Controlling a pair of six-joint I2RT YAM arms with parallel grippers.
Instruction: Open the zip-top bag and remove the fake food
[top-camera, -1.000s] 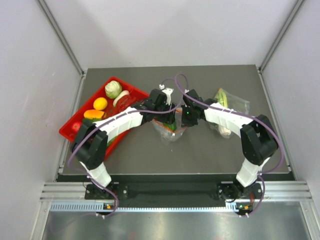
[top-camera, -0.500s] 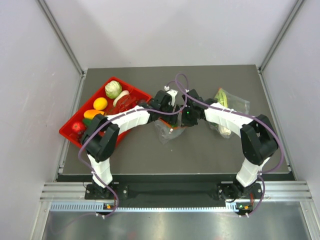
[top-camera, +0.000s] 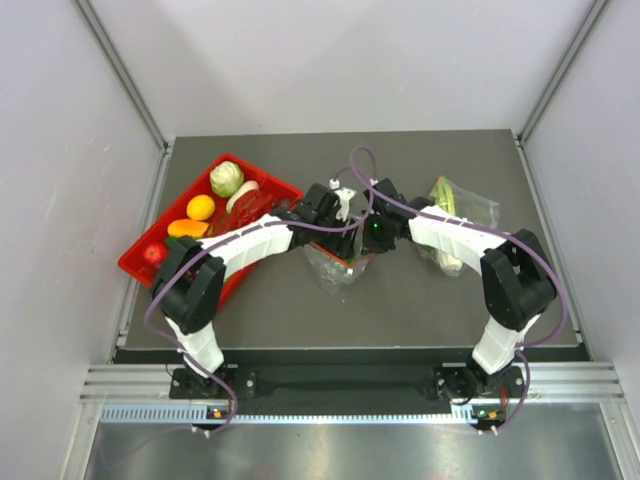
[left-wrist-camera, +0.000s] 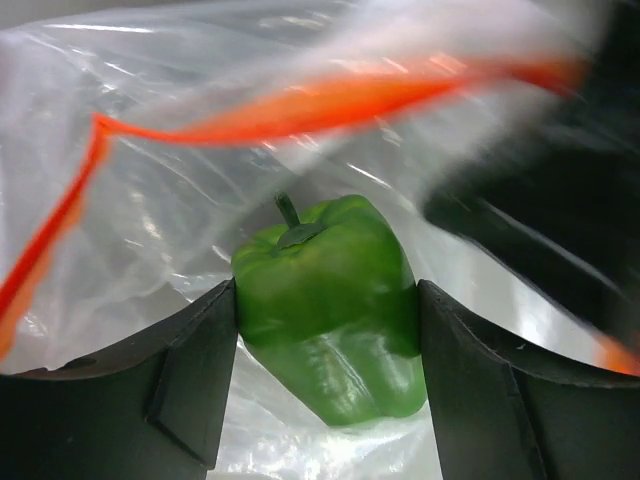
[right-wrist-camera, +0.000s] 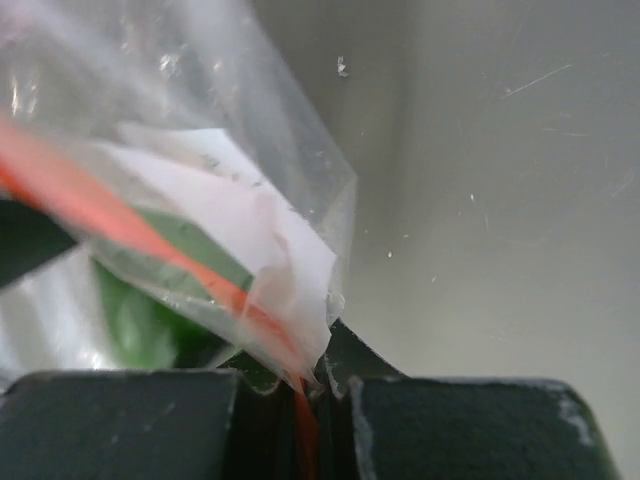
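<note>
Centrally in the top view sits the zip-top bag (top-camera: 335, 268). The left gripper (left-wrist-camera: 327, 297) has its jaws pressed on both sides of the green pepper (left-wrist-camera: 325, 330) inside. The right gripper (right-wrist-camera: 300, 385) has its jaws pinching the red-orange zip strip (right-wrist-camera: 200, 275), beside a blurred white patch (right-wrist-camera: 230, 205).

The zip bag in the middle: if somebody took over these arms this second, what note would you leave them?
Right claw: shut on the bag's red strip, holding the mouth open.
Left claw: inside the bag, closed around a green pepper.
Done: the bag is open, mid-table.
Left: set the pepper down in the bag and let go of it. I can't see any other food in the bag.
</note>
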